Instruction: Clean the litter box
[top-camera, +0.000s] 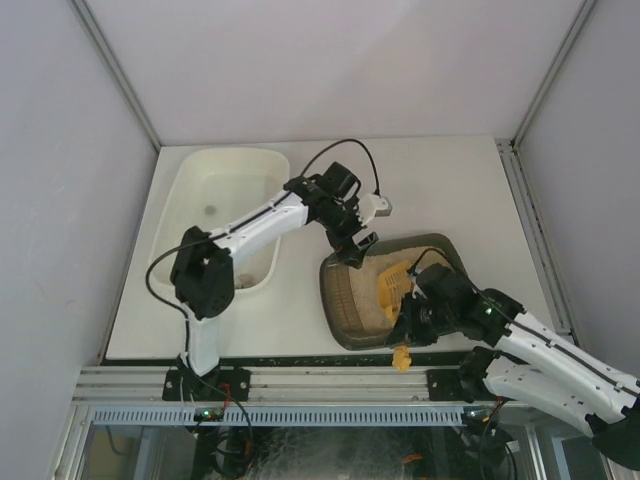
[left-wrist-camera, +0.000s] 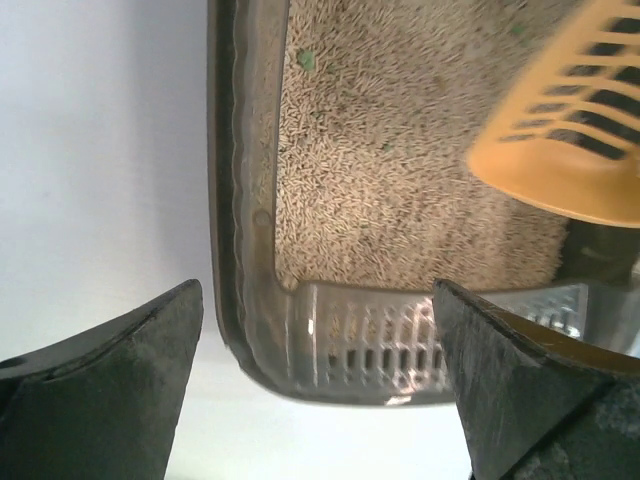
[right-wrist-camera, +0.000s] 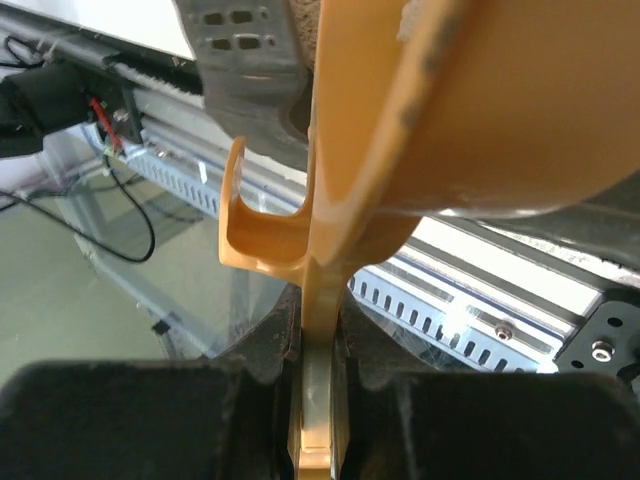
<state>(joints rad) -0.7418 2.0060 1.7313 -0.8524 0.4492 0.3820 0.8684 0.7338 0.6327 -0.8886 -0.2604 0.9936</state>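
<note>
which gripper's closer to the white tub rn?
Left. The left gripper, open, sits at the litter box corner nearest the white tub; right gripper grips the scoop farther right.

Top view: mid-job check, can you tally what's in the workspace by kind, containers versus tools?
Containers: 2 (litter box, white tub)
Tools: 1 (yellow scoop)
Total: 3

Glossy litter box (left-wrist-camera: 236, 200), probably plastic; grainy litter (left-wrist-camera: 400, 200)
</note>
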